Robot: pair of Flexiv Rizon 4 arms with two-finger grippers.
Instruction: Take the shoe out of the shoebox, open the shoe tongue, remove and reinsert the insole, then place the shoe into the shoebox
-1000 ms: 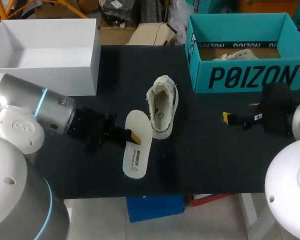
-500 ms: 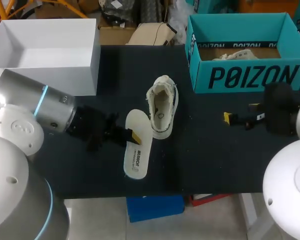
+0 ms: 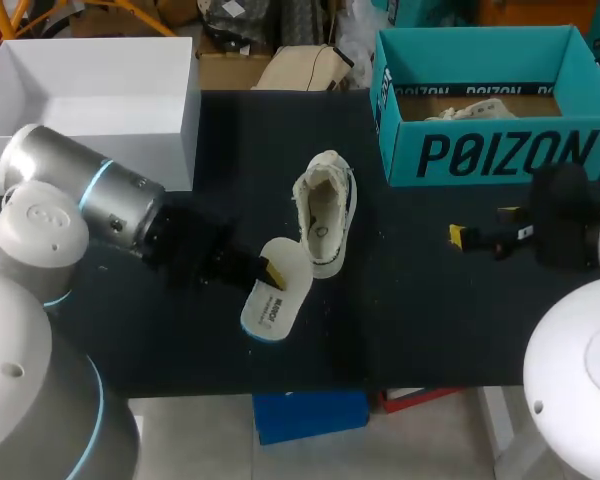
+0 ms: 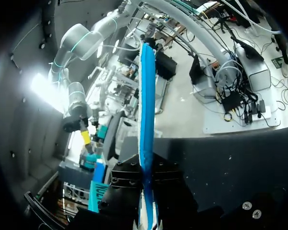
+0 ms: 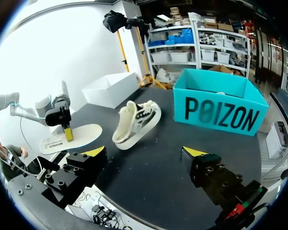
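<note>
Pinching: left gripper (image 3: pixel 267 270) clamped on flat white blue-bottomed insole (image 3: pixel 278 298); fingertips largely hidden
Right gripper (image 5: pixel 145 152): spread; empty
Teal cardboard shoebox (image 3: pixel 500 152): contents unclear

Head view: even overhead light. The black desk (image 3: pixel 410 320) soaks it up and shadows are faint. White box (image 3: pixel 130 130) nearly blown out. Left wrist view: dim, one hard glare patch beside the insole (image 4: pixel 146 120). Right wrist view: bright, pale sheen on desk.

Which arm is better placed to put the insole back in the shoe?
The left. The left gripper grips the insole beside the shoe; the right gripper is open, empty, nearer the shoebox.
</note>
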